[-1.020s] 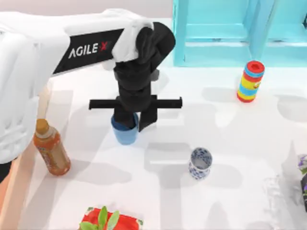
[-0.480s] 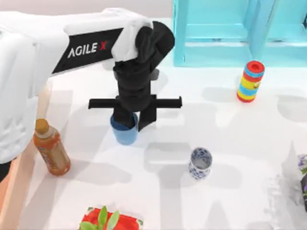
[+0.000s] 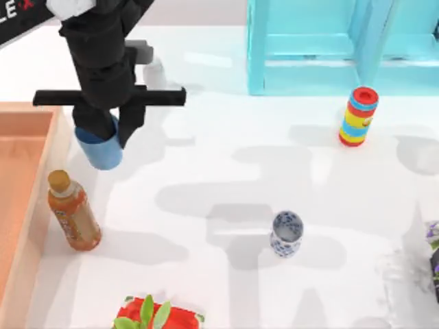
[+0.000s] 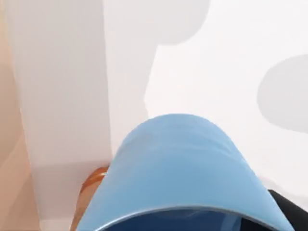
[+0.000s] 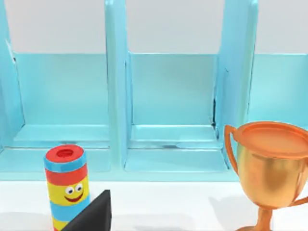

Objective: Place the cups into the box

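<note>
The left gripper (image 3: 110, 130) is clamped on the blue cup (image 3: 101, 147), one finger inside the rim and one outside, so that the cup hangs tilted beneath the wrist and is carried clear of the table (image 3: 226, 171). In the left wrist view the cup's wall (image 4: 178, 168) is seen close up, with pale table and an orange-brown edge beyond it. The grip by the rim is judged to leave the base free, so that the cup can be set down flat.

The cup is held just beside the wall of the box (image 3: 31, 178), at the table's left, but not yet over its floor; a sideways carry and a lowering are judged to remain. No cup can be seen in the visible part of the box.

An amber tea bottle (image 3: 72, 212) stands right beside the box wall, just in front of the held cup, and a grey-white capped bottle (image 3: 154, 72) stands behind the gripper.

The white floral cup (image 3: 286, 234) stands upright and untouched, well apart toward the table's middle. The striped cylinder (image 3: 359, 116) stands before the turquoise shelf (image 3: 322, 48).

Of the right arm, a dark finger tip (image 5: 94, 214) is seen near that cylinder; whether its gripper is parted cannot be told. A gold trophy (image 5: 269, 168) stands nearby.
</note>
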